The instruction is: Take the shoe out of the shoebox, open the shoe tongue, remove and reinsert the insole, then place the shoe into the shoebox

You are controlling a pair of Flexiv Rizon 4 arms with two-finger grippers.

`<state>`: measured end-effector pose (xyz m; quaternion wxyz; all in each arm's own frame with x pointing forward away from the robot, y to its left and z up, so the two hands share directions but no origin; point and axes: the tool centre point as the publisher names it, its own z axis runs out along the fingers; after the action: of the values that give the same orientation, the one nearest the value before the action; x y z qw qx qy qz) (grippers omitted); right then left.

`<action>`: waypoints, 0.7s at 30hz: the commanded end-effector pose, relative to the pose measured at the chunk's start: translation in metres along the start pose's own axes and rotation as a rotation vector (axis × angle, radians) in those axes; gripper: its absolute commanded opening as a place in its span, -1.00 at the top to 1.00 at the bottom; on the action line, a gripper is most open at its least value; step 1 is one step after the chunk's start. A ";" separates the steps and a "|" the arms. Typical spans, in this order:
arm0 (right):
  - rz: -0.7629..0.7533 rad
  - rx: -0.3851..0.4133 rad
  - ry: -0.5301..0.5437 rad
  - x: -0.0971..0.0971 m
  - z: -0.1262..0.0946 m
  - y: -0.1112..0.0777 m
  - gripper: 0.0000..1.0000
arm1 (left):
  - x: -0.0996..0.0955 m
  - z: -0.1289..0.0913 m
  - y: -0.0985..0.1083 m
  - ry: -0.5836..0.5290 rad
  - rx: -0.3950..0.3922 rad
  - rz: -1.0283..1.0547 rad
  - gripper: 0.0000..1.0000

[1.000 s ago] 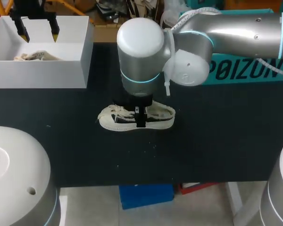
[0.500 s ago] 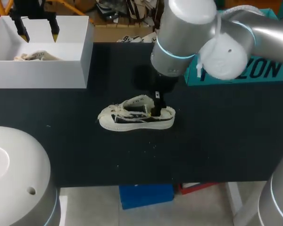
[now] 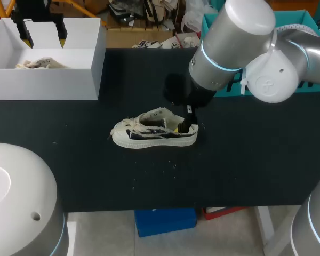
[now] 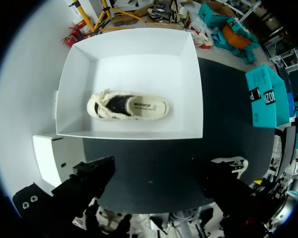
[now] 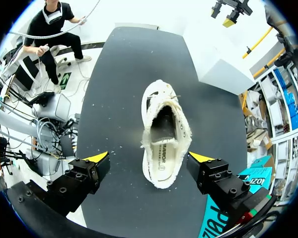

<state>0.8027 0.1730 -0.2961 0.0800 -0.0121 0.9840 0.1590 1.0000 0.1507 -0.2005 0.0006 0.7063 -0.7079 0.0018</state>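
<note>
Our right gripper [image 3: 188,124] hangs at the heel of the shoe [image 3: 154,133] on the table at mid-frame, jaws apart. Our left gripper [image 3: 44,38], jaws apart, hovers above the white shoebox [image 3: 48,82] at upper left.

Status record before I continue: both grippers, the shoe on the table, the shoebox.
left gripper: open, empty, above the shoebox
right gripper: open, above the heel of the shoe on the table, fingers either side, not touching
shoe on the table: upright on its sole, insole visible inside
shoebox: holds a second shoe
</note>
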 end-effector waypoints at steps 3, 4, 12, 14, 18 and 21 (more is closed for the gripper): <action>0.000 -0.002 0.000 0.001 0.000 0.000 -1.00 | 0.000 0.000 0.000 -0.001 -0.001 -0.001 -1.00; 0.000 -0.002 0.000 0.001 0.000 0.000 -1.00 | 0.000 0.000 0.000 -0.001 -0.001 -0.001 -1.00; 0.000 -0.002 0.000 0.001 0.000 0.000 -1.00 | 0.000 0.000 0.000 -0.001 -0.001 -0.001 -1.00; 0.046 -0.062 0.019 0.005 0.000 -0.006 -1.00 | 0.000 0.000 0.000 -0.001 -0.001 -0.001 -1.00; 0.050 -0.116 0.032 0.005 -0.006 -0.012 -1.00 | 0.000 0.000 0.000 -0.001 -0.001 -0.001 -1.00; 0.051 -0.127 0.022 0.002 -0.009 -0.016 -1.00 | 0.000 0.000 0.000 -0.001 -0.001 -0.001 -1.00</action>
<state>0.8032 0.1682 -0.2926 0.0609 0.0082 0.9779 0.2000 1.0000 0.1508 -0.2004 0.0006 0.7064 -0.7078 0.0018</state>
